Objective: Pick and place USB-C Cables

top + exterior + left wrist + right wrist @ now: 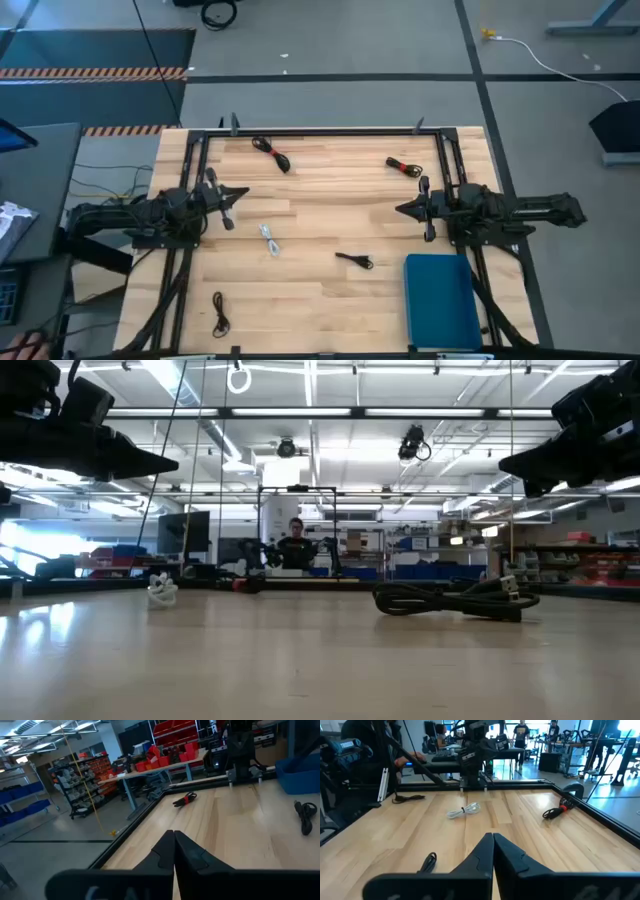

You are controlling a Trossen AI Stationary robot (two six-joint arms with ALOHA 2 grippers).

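Observation:
Several small cable bundles lie flat on the wooden table. Two are black with red bands [272, 152] [404, 166], one is white [268, 238], one black [355, 260] lies mid-table, and another black one [220, 312] lies by the near-left corner. The blue tray [440, 300] sits at the near right. My left gripper [243, 193] hovers shut above the left side and points right. My right gripper [400, 209] hovers shut above the right side and points left. The left wrist view shows shut fingers [173, 837], a red-banded cable [184, 799] and a black cable [305, 815]. The right wrist view shows shut fingers [493, 840] and the white cable [464, 810].
A black metal frame [330, 130] runs along the table's far edge and both sides. In the low view the mid-table black cable [450, 600] and the white cable [162, 590] lie on the tabletop. People [522, 732] stand in the room beyond. Bare wood lies between the two grippers.

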